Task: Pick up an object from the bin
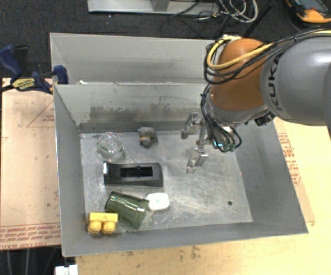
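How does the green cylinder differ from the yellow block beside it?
The green cylinder is dark, round and larger, lying on its side; the yellow block is bright, boxy and smaller. Both lie side by side in the lower-left corner of the bin.

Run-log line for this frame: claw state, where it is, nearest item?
claw: open, empty | over: bare floor of grey metal bin | nearest: black rectangular plastic block, untouched | pick: not yet done

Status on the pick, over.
Gripper open, nothing held, above bin floor. Grey lump nearest, camera-left. Nothing between them.
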Controlling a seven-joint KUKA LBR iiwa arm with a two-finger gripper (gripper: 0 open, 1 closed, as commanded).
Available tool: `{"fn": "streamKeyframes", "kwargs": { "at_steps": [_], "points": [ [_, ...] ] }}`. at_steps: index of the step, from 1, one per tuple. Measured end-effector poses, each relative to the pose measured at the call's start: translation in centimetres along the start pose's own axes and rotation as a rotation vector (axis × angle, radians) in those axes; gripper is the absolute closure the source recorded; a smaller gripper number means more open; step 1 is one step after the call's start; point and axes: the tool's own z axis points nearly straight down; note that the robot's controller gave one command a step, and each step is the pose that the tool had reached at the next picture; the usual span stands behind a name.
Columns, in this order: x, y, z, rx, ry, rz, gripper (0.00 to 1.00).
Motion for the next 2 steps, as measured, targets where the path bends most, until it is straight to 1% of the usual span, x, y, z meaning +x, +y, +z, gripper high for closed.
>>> {"fn": "streamKeyframes", "kwargs": {
  "at_steps": [1, 2],
  "points": [
    [-0.2, 0.0, -0.4, 0.0, -0.008, 0.0, 0.0],
    [-0.2, 4.7, -4.2, 0.002, -0.006, -0.063, 0.0]
  ]
}}
